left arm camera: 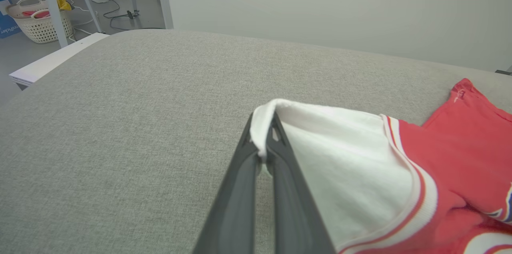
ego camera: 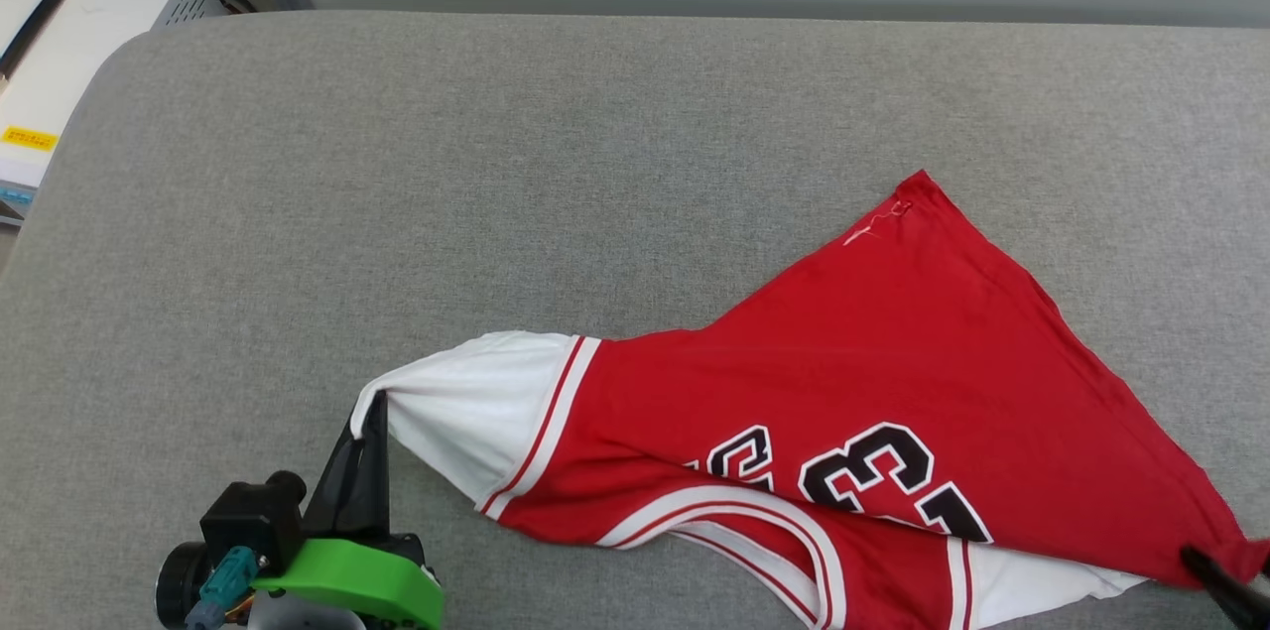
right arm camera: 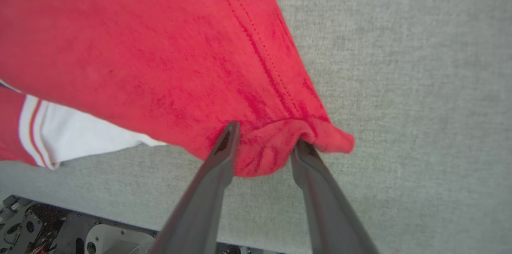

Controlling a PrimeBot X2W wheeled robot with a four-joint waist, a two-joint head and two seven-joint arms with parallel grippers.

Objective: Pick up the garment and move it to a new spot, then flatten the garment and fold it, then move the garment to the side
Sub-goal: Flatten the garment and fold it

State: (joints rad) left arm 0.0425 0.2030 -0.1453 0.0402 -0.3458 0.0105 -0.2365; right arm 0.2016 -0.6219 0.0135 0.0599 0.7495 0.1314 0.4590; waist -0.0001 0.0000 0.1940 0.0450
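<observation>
Across the grey padded table (ego camera: 397, 164), toward its near right part, the garment (ego camera: 893, 362) lies stretched in a rough, twisted triangle. Its red body is up, the black numerals (ego camera: 863, 471) are partly folded under, and one white sleeve (ego camera: 466, 402) is drawn out to the left. It is down on the table but far from flat, so I judge the move to a new spot roughly done and the flattening barely begun. Folding and setting aside are left. The left gripper (ego camera: 369, 417) has its fingers pressed together on the tip of that sleeve. The right gripper (right arm camera: 266, 142) has its fingers spread, with a bunched red hem corner (right arm camera: 336, 142) between them. The corner looks loose rather than pinched, though the tips hide the contact.
</observation>
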